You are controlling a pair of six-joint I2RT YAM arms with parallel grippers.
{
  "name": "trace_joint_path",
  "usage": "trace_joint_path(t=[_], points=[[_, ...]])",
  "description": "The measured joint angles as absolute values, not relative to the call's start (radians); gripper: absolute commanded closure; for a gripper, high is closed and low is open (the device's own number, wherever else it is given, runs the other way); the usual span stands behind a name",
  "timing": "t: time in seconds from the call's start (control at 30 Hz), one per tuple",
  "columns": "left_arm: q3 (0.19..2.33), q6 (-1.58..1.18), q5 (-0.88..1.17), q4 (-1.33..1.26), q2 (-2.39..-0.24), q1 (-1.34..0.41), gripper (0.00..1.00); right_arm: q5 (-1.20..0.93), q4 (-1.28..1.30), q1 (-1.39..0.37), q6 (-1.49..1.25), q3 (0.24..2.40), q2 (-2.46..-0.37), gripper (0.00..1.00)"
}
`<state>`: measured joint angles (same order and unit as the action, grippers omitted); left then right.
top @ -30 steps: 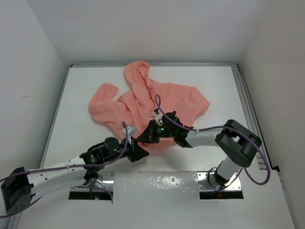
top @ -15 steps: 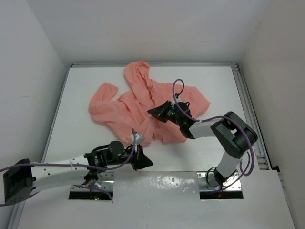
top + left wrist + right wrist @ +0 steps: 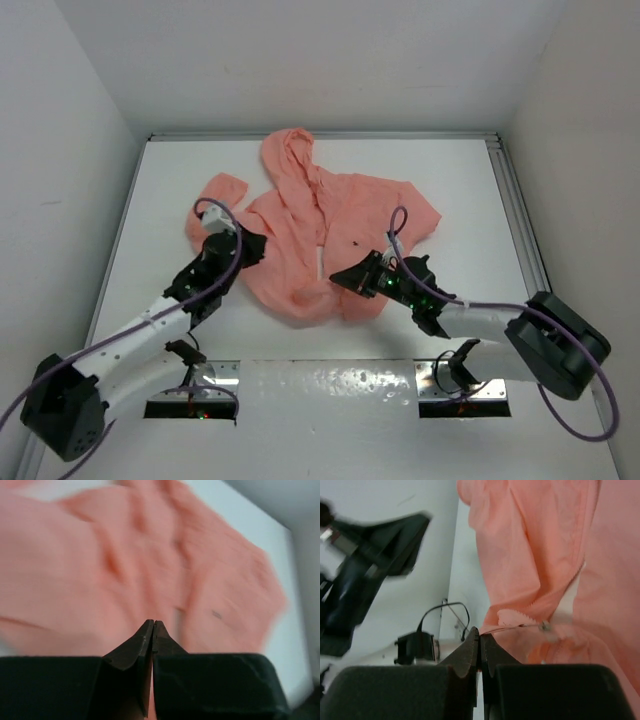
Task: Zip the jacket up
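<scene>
Jacket (image 3: 330,230) unzipped on table (image 3: 460,170); L tool (image 3: 152,625) closed, R tool (image 3: 480,632) closed.

Lab rig — white-walled enclosure (image 3: 300,60)

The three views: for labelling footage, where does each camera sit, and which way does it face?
Top external: above and behind the arms, looking down on the jacket; arms, left hand and right hand show.
Left wrist: on the left arm, facing across the blurred jacket; its closed fingers show.
Right wrist: on the right arm, facing the jacket's hem; its closed fingers show.
Shared: the jacket, in all three.
</scene>
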<state>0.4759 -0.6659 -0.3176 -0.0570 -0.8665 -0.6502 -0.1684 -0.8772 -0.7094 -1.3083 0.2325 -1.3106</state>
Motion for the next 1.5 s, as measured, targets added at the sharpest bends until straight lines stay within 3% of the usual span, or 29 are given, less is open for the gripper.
trace_joint_path(t=[0.13, 0.23, 0.3, 0.47, 0.63, 0.7, 0.77, 0.87, 0.93, 0.97, 1.07, 1.17, 1.23, 1.33, 1.5], points=[[0.385, -0.744, -0.311, -0.076, -0.985, -0.417, 1.00, -0.180, -0.790, -0.756, -1.255, 0.190, -1.193, 1.00], [0.338, -0.770, -0.287, -0.051, -1.023, -0.406, 0.98, -0.188, -0.744, -0.776, -1.225, 0.186, -1.148, 1.00], [0.341, -0.773, -0.255, -0.061, -1.078, -0.404, 0.90, -0.196, -0.728, -0.777, -1.209, 0.185, -1.143, 1.00], [0.371, -0.786, -0.181, -0.172, -1.340, -0.404, 0.84, -0.220, -0.725, -0.795, -1.196, 0.186, -1.200, 1.00], [0.688, -0.768, -0.103, -0.250, -1.660, -0.409, 0.89, -0.241, -0.760, -0.831, -1.217, 0.213, -1.335, 1.00], [0.823, -0.767, -0.075, -0.267, -1.766, -0.415, 0.85, -0.245, -0.786, -0.845, -1.236, 0.239, -1.377, 1.00], [0.904, -0.759, -0.050, -0.280, -1.800, -0.424, 0.71, -0.246, -0.811, -0.859, -1.250, 0.270, -1.406, 1.00], [0.881, -0.747, -0.039, -0.288, -1.705, -0.439, 0.57, -0.235, -0.838, -0.868, -1.261, 0.298, -1.413, 1.00], [0.778, -0.747, -0.043, -0.307, -1.567, -0.443, 0.56, -0.215, -0.845, -0.871, -1.265, 0.307, -1.414, 1.00], [0.702, -0.749, -0.046, -0.317, -1.475, -0.445, 0.59, -0.203, -0.847, -0.871, -1.270, 0.308, -1.415, 1.00], [0.502, -0.764, -0.063, -0.282, -1.216, -0.458, 0.81, -0.173, -0.858, -0.871, -1.290, 0.308, -1.425, 1.00], [0.366, -0.772, -0.088, -0.191, -0.993, -0.521, 0.88, -0.147, -0.880, -0.871, -1.308, 0.305, -1.440, 1.00], [0.292, -0.781, -0.079, -0.149, -0.851, -0.604, 0.83, -0.138, -0.888, -0.872, -1.314, 0.304, -1.443, 1.00], [0.216, -0.804, -0.028, -0.117, -0.707, -0.697, 0.62, -0.128, -0.899, -0.872, -1.321, 0.304, -1.443, 1.00], [0.138, -0.866, 0.062, -0.141, -0.662, -0.746, 0.54, -0.112, -0.900, -0.872, -1.322, 0.304, -1.443, 1.00]])
